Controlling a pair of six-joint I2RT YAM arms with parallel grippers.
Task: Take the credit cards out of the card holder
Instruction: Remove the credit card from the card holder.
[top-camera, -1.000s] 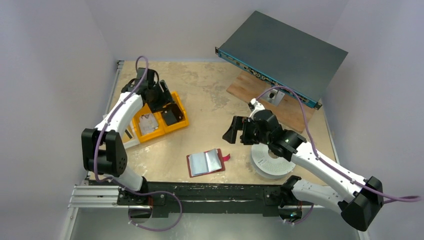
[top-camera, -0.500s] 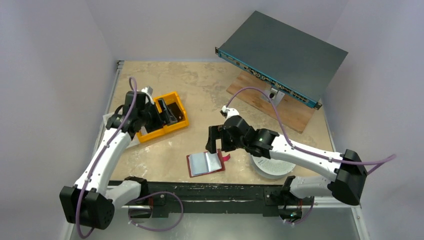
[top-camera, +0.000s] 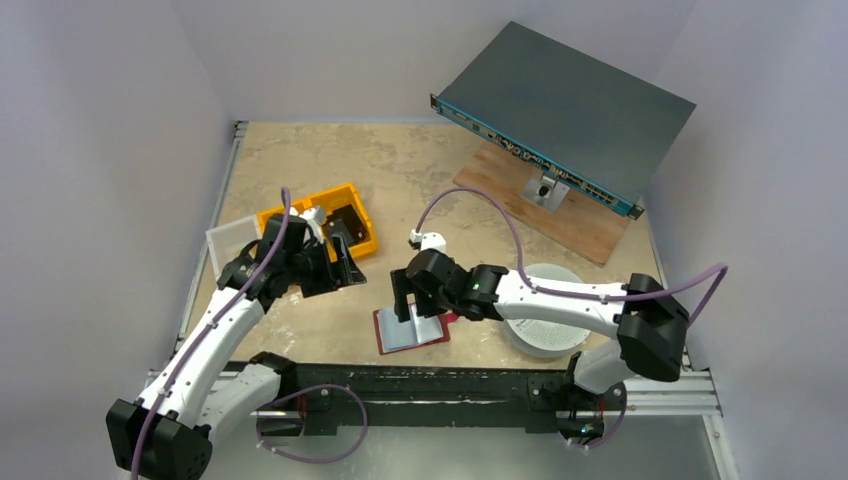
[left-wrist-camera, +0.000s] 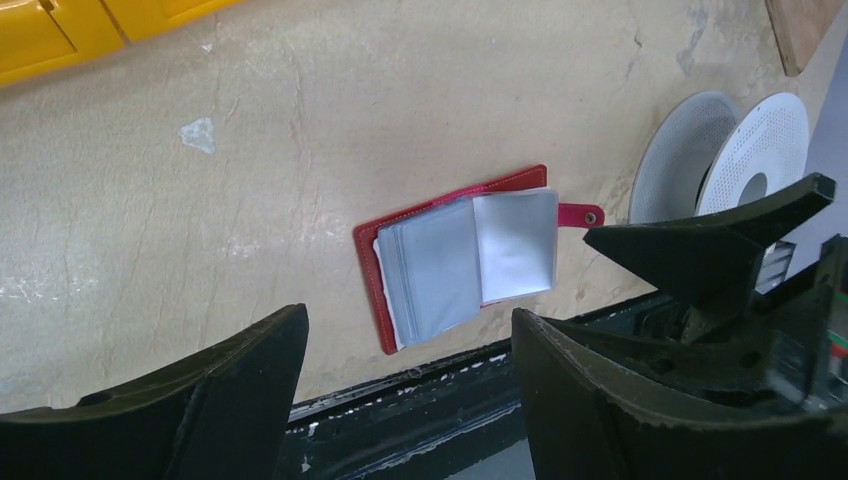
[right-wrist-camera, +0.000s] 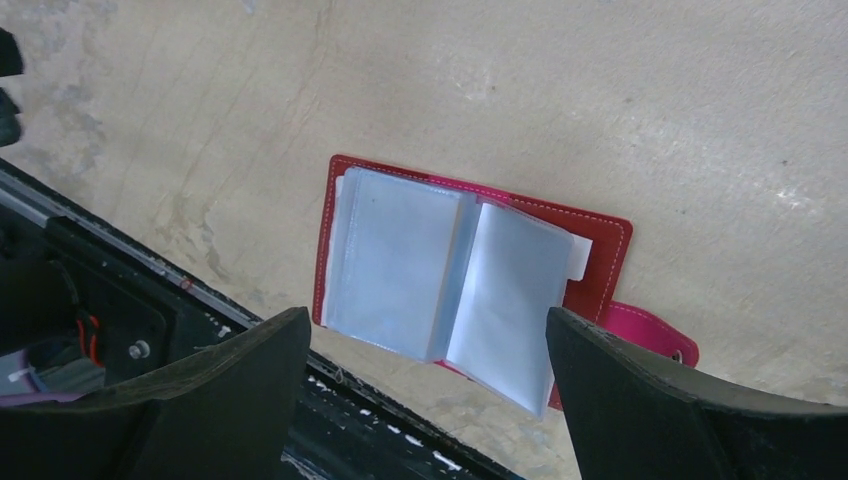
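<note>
Left hand (left-wrist-camera: 405, 315), jaws wide and empty, has swung across worktop (top-camera: 400, 170) off yellow bin (top-camera: 300, 203); my right hand (right-wrist-camera: 428, 318), also wide open, empty, has dropped to hover just above card holder (right-wrist-camera: 600, 240), lying open near front edge. Pale sleeves (right-wrist-camera: 395, 260) face up; I judge credit cards not yet out.

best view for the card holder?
Right wrist: the card holder lies open and large mid-frame, sleeves and snap tab clear. Left wrist shows it whole but smaller. Top view shows it small, its far edge partly behind the right claw.
</note>
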